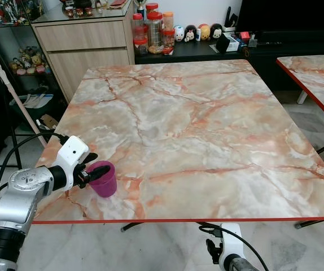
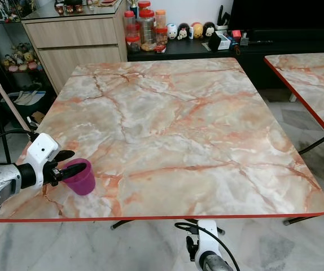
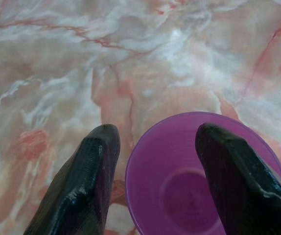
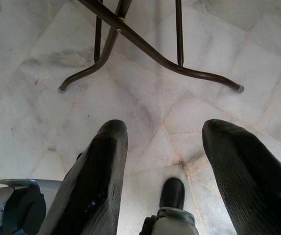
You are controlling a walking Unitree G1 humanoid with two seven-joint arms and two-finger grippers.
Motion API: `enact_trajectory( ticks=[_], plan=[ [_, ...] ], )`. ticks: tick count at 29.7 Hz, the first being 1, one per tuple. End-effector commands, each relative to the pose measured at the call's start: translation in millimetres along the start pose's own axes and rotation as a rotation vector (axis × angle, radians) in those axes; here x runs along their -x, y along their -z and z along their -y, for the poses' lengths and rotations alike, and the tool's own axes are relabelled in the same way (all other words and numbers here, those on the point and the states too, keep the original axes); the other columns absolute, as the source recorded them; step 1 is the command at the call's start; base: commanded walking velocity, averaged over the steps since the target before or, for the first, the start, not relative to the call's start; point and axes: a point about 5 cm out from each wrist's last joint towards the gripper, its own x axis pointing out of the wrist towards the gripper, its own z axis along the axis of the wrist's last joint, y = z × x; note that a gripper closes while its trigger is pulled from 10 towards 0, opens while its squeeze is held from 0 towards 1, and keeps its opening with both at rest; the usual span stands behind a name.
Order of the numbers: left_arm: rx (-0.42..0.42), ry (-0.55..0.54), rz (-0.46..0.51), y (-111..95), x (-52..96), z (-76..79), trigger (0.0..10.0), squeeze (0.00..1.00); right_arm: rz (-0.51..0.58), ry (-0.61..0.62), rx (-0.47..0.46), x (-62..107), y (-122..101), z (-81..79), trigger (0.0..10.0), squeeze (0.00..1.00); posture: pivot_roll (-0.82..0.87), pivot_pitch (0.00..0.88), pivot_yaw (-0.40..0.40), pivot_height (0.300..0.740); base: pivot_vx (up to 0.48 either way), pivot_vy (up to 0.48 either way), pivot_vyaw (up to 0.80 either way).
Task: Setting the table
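Purple cup (image 1: 104, 179) stands upright at near-left corner of marble bench (image 1: 207, 124), left gripper (image 1: 94, 172) jaws straddling its rim, one finger inside, right gripper (image 4: 162, 161) idle with jaws wide; setting barely begun, nothing else laid.

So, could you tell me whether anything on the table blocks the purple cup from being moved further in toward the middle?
Nothing visible does. The purple cup stands near the table's front left corner, with the left gripper straddling its rim, one finger inside and one outside. The marble top beyond it is bare.
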Motion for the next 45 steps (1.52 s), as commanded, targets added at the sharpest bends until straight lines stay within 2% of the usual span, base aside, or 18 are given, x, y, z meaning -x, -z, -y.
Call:
enact_trajectory(
  ticks=[1, 34, 45],
  plan=[
    [-0.02, 0.003, -0.021, -0.4, 3.2, -3.9, 10.0, 0.0, 0.002, 0.0, -0.01, 0.1, 0.5, -0.9, 10.0, 0.0, 0.02, 0.008, 0.065, 0.74, 0.0, 0.0, 0.0],
    [-0.035, 0.019, -0.053, 2.6, 2.8, -2.1, 10.0, 0.0, 0.005, 0.001, -0.016, -0.3, -0.5, -1.8, 10.0, 0.0, 0.02, 0.002, 0.067, 0.74, 0.0, 0.0, 0.0],
    [-0.063, -0.002, -0.076, 3.7, -2.7, -3.5, 10.0, 0.0, 0.004, 0.001, -0.016, -0.2, -0.1, -1.8, 10.0, 0.0, 0.02, 0.001, 0.069, 0.74, 0.0, 0.0, 0.0]
  ],
)
